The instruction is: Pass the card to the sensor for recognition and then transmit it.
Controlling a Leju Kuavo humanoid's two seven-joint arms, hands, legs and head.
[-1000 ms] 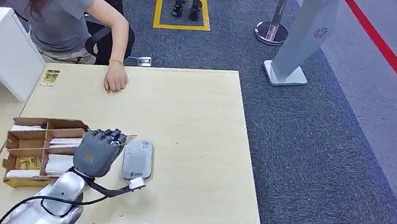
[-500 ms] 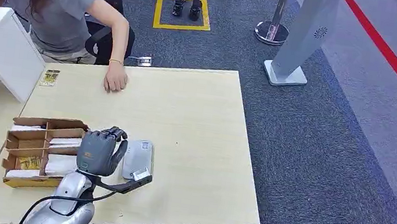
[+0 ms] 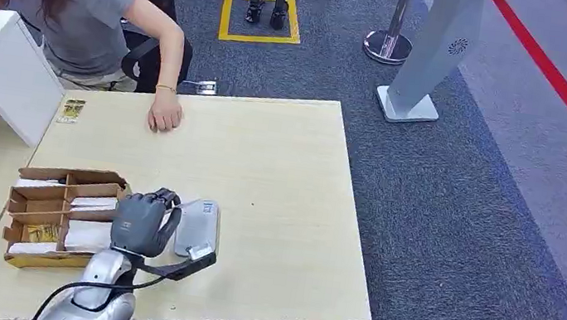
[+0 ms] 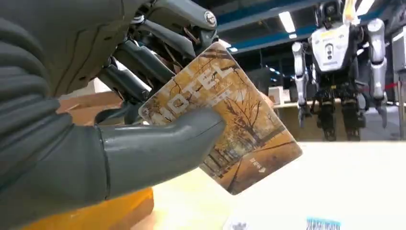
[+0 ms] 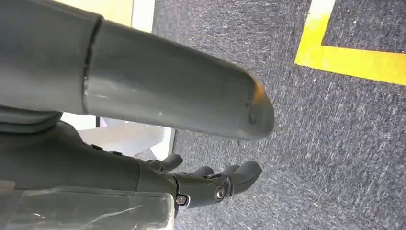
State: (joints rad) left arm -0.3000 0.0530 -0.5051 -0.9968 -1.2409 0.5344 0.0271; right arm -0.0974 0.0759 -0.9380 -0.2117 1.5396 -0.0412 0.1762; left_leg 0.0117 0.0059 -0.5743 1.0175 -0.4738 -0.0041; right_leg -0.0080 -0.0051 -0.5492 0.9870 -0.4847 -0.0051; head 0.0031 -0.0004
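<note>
Card: brown tree-picture card (image 4: pixel 225 124) reads "MOTEL".
Left hand (image 3: pixel 140 224): thumb and fingers (image 4: pixel 143 62) pinch it above the pale wooden tabletop (image 3: pixel 279 168).
Right hand (image 5: pixel 210 184): fingers loosely apart, holding nothing, over grey carpet (image 5: pixel 335 143).

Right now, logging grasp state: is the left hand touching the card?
Touching. The left wrist view shows the left hand pinching the card, thumb pressed across its printed face.

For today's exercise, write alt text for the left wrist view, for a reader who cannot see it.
The robot's left hand holds a brown card printed with "MOTEL" and autumn trees, thumb pressed on its face and dark fingers behind it, above a pale table. A silver humanoid robot stands in the background.
</note>
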